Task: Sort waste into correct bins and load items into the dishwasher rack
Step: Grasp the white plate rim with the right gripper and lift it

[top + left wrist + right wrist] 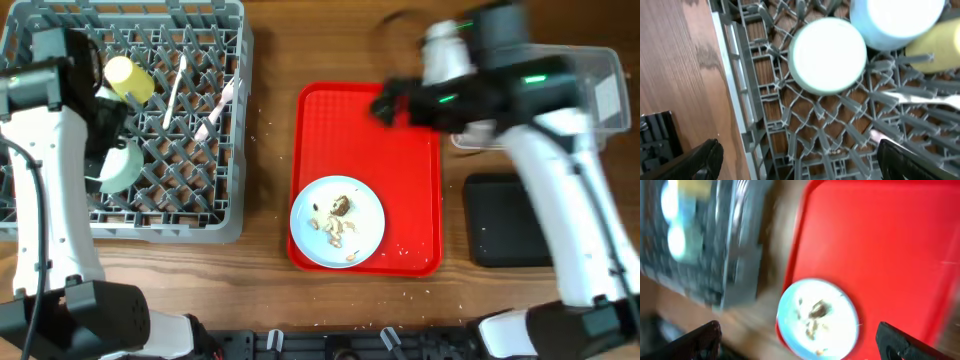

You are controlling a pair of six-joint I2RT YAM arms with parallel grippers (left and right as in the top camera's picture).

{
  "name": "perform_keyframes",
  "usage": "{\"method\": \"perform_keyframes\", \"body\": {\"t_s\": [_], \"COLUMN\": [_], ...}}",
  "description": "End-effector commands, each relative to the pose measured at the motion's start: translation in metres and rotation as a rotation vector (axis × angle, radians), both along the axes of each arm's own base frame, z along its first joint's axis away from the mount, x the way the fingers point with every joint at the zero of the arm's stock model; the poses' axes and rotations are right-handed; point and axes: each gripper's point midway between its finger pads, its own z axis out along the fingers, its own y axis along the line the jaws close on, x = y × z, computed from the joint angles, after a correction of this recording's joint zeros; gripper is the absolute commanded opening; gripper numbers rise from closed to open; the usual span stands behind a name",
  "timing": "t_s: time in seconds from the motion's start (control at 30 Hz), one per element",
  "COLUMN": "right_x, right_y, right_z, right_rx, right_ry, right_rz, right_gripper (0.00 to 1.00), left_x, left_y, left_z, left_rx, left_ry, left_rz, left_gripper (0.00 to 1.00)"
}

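From overhead, the left gripper (104, 132) hangs over the large square grey plastic dishwasher rack (200, 215), just above the pale green bowl (122, 166). Its white arm rises along the rack's left edge. The small yellow cup (130, 80) and the plastic fork and spoon (175, 88), one white and one pink, lie in the rack. The right gripper (386, 103), blurred, hovers over the far end of the flat red plastic tray (410, 170), its arm reaching in from the right past the clear plastic rectangular tub (603, 90) and the shallow black rectangular tray (510, 220). The round white plate (365, 235) with brownish food scraps (340, 208) sits on the red tray's near end.

In the left wrist view, the fingers (705, 160) stand wide apart with nothing between them. Below are the upturned green bowl, the light blue bowl (895, 20) and the cup, all in the rack.

In the right wrist view, blurred, the fingers (905, 342) are spread wide and empty above the plate.
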Motion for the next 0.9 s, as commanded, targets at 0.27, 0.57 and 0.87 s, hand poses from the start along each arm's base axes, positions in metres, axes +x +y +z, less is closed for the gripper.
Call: {"method": "perform_keyframes", "body": {"t_s": [0.27,0.57,0.87], "right_x": [-0.139,-0.168,-0.152], "right_y": [0.155,0.123,0.137], "right_z": [-0.184,-0.258,-0.257], "right_rx": [-0.534,-0.703,-0.656], "right_ry": [0.189,0.234,0.180], "right_rz": [0.574,0.538,0.476], "right_gripper": [0.57,0.52,0.04], "left_x": [-0.007,-0.007,-0.007], "left_y": [0.023,0.023,0.023], "left_z": [0.000,0.000,0.000], "left_rx": [-0.009,-0.009,-0.009], "left_ry": [-0.025,-0.025,-0.025], "left_rz": [0.095,0.095,0.095], "left_gripper": [1.00,1.00,1.00]}}
